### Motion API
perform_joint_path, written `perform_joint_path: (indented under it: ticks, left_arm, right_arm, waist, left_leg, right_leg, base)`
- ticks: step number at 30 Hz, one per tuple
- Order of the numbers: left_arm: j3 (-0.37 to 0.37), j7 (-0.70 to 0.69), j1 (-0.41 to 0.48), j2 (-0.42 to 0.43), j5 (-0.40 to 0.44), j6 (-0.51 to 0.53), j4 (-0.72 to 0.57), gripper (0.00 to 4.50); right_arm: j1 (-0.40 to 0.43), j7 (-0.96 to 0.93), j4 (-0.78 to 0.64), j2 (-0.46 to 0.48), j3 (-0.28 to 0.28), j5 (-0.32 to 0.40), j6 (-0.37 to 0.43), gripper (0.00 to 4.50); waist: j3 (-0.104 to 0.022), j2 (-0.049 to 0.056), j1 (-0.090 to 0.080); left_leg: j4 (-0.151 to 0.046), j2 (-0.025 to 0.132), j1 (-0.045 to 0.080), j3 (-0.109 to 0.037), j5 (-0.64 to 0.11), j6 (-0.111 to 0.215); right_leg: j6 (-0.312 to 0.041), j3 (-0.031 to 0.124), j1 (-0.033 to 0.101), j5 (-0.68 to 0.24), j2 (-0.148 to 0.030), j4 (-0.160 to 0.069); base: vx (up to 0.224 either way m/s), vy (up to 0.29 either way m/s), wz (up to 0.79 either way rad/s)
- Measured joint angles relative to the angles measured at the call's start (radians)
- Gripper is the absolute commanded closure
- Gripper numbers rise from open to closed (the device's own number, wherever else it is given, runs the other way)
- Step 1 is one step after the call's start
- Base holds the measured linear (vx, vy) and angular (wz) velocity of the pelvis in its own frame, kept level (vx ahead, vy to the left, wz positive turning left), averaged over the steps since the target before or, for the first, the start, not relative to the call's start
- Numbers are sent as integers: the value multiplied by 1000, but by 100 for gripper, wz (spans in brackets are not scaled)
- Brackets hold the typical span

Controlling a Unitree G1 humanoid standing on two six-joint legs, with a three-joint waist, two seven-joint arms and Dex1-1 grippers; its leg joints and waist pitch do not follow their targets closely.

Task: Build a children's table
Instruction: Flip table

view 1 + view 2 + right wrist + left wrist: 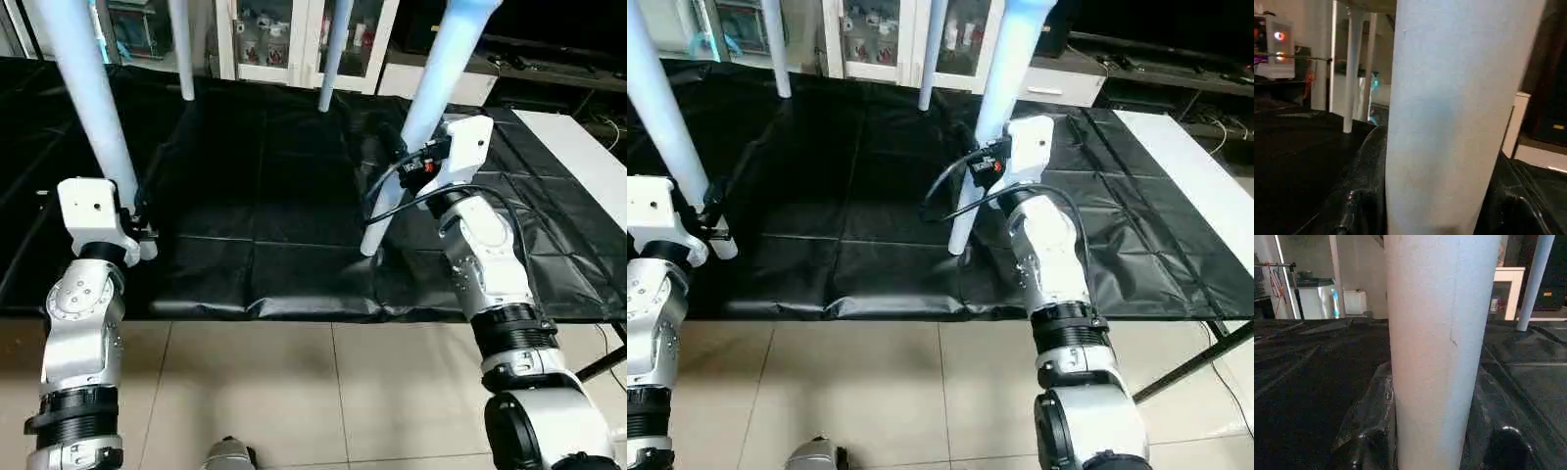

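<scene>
The children's table stands on its four white tube legs on the black-covered work table (265, 196); its top is above the picture edge. My left gripper (135, 220) is shut on the near-left leg (93, 98) just above its foot, and the leg sits between the black fingers (1364, 453). My right gripper (400, 147) is shut on the near-right leg (436, 88) about mid-height, with the leg between its fingers (1352, 210). Both far legs (182, 49) (333, 54) rest on the cloth further back.
The black cover is wrinkled along the near edge (294, 305). A white board (578, 157) lies at the right. Glass-fronted cabinets (284, 34) stand behind the work table. Tiled floor (294, 392) lies below, between my forearms.
</scene>
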Motion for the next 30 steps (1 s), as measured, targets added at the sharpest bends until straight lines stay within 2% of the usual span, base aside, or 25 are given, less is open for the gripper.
perform_joint_path:
  ticks: [3, 4, 6, 7, 8, 12, 14, 17, 20, 24, 26, 30]
  left_arm:
    - [-8, -2, 1, 10, -1, 0, -12, 204]
    - [-8, -3, 2, 14, -4, -1, -20, 183]
    - [-6, -10, 7, 16, -15, -7, -53, 180]
    - [-5, -14, 15, 16, -28, -7, -81, 153]
    - [-3, -15, 17, 16, -33, -7, -96, 153]
    - [0, -13, 51, -10, -71, 8, -196, 131]
    - [2, -3, 70, -34, -96, 19, -248, 95]
    - [3, 3, 123, -67, -156, 56, -357, 95]
    - [2, 9, 187, -75, -177, 98, -433, 95]
    - [-11, 44, 258, -92, -156, 176, -515, 95]
    - [-35, 70, 302, -109, -125, 203, -560, 95]
    - [-91, 100, 373, -124, -84, 239, -629, 95]
  right_arm:
    - [3, 0, 0, 1, 0, -7, -18, 207]
    - [4, 3, 0, 0, -1, -7, -22, 180]
    - [14, 7, -10, 1, 0, -4, -32, 173]
    - [28, 11, -28, 1, -1, 0, -36, 153]
    - [34, 12, -35, 1, -1, 2, -37, 153]
    - [81, 25, -121, 7, -2, 26, -33, 127]
    - [118, 18, -191, 19, -1, 32, -26, 92]
    - [229, -13, -339, 27, 13, 27, -1, 92]
    - [340, -20, -448, 32, 23, 24, 28, 92]
    - [448, -29, -613, 30, 47, 43, 103, 92]
    - [526, -35, -703, 28, 63, 61, 167, 92]
    - [636, -53, -757, 21, 79, 75, 293, 92]
  waist:
    - [0, 0, -3]
    - [0, 0, -6]
    - [0, 0, -10]
    - [0, 0, -16]
    - [0, 0, -20]
    - [0, 0, -31]
    - [-1, -1, -34]
    - [0, 0, -32]
    - [1, 3, -34]
    - [0, 8, -39]
    - [-3, 13, -39]
    - [-4, 17, -45]
  left_leg:
    - [0, 0, 0, 0, 0, 0]
    - [0, 0, -1, 0, 0, 0]
    - [0, 0, -2, 0, 0, 0]
    - [0, 0, -2, 0, 0, 0]
    - [0, 0, -2, 0, 0, 0]
    - [-1, 0, -2, 0, 0, 0]
    - [-1, 1, -2, 0, 0, 0]
    - [-3, 1, -2, 0, 0, 0]
    - [-3, 0, -2, 0, 0, 0]
    - [-5, 0, -1, 0, 0, 0]
    - [-10, 0, 3, 0, 0, 0]
    - [-12, -1, 13, -2, 0, 0]
  right_leg:
    - [0, 0, 0, 1, 0, 0]
    - [0, 0, 1, 3, 0, 0]
    - [-2, 0, 2, 5, 0, 0]
    - [-2, 0, 2, 5, 0, 0]
    - [-2, 0, 2, 6, 0, 0]
    - [-4, 0, 0, 7, 0, 0]
    - [-3, 0, 0, 6, 0, 0]
    - [-2, 0, 1, 6, 1, -4]
    - [-2, 1, 1, 6, 1, -6]
    - [3, 1, 2, 4, 2, -9]
    - [4, 1, 1, 4, 3, -15]
    - [5, 1, 6, 4, 2, -20]
  base:
    - [0, 0, 0]
    - [0, 0, 0]
    - [0, 0, 0]
    - [0, 0, 0]
    - [0, 0, 0]
    - [0, 0, 0]
    - [0, 0, 0]
    - [0, 0, 0]
    - [0, 0, 0]
    - [0, 0, 0]
    - [0, 0, 0]
    - [0, 0, 0]
